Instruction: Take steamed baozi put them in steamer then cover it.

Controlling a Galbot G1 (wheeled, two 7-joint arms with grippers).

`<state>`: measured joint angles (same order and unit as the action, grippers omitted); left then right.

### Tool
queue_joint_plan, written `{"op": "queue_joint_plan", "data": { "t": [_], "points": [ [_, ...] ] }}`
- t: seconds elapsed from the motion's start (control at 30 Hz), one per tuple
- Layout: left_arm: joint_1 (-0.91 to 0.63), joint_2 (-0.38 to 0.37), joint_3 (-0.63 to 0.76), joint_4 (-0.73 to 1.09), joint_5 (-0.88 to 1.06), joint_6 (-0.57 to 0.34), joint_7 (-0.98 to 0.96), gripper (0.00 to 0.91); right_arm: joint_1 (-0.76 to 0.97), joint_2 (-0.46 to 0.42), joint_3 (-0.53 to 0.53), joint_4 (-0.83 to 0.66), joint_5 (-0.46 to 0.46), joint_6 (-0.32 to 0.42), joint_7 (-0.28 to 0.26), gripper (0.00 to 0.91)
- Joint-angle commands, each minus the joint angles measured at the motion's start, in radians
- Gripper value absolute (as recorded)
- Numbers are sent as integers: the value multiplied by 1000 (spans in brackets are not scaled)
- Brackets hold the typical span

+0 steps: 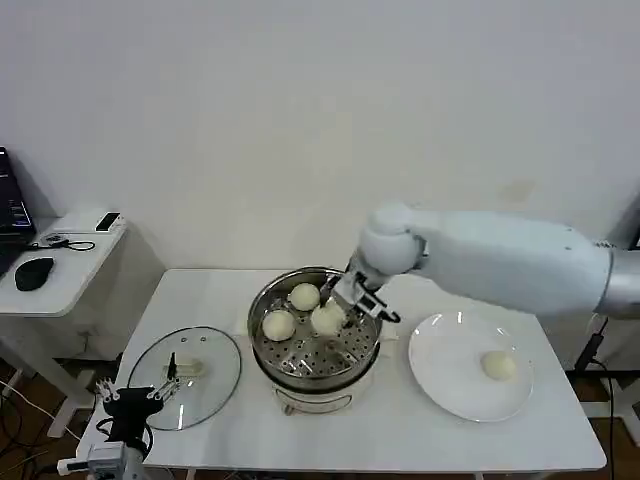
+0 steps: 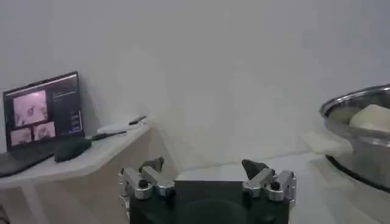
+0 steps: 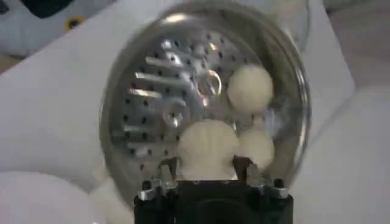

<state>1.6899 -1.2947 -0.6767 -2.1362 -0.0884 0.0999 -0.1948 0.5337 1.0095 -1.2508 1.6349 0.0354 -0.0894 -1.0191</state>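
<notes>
Left gripper (image 1: 137,396) idling at 7 o'clock, fingers spread, holding nothing, beside cover (image 1: 186,377). Right gripper (image 1: 334,314) clasping a baozi (image 1: 327,319) inside steamer (image 1: 315,372) at center, joining two others. Fourth bun (image 1: 498,365) lying on plate (image 1: 440,382) at 4 o'clock.

This is looking like a robotics lab or test room set up as a mock kitchen. A plain white wall (image 1: 300,120) is running bare behind a white folding desk (image 1: 420,430). At about nine o'clock a second small side desk (image 1: 70,275) is carrying an open laptop (image 2: 42,115) that is showing camera feeds, with a mouse (image 1: 34,272) lying beside it. Loose cables (image 1: 25,410) are trailing over the floor at about eight o'clock. The cookware is sitting out on the desk, not on a stove.
</notes>
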Motion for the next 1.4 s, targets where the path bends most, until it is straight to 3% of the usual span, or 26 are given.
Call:
{"op": "queue_joint_plan", "data": {
  "t": [0.03,0.57,0.6,0.63,0.9,1.17,1.33,1.4],
  "points": [
    [6,-7,0,-4,10,-1,-1,907,-56,68,-29,11,-35,58,15,635],
    [6,-1,-3,-1,-3,0,-1,907,-71,69,-37,4,-61,87,5,655],
    [6,-1,-3,-1,-4,0,-1,907,-71,68,-38,5,-58,90,5,856],
    [6,-2,-2,0,-4,0,-1,907,-70,65,-41,6,-51,103,9,907],
    [4,0,0,-1,-4,0,-1,907,-30,22,-22,22,-3,109,32,907],
    [-6,12,8,7,-5,-2,0,907,20,-103,34,-5,31,92,51,907],
    [-13,24,17,6,-20,-1,6,907,22,-200,91,-18,37,8,58,907],
    [-16,31,20,8,-27,-1,7,907,13,-280,111,-19,59,-45,51,907]
  ]
}}
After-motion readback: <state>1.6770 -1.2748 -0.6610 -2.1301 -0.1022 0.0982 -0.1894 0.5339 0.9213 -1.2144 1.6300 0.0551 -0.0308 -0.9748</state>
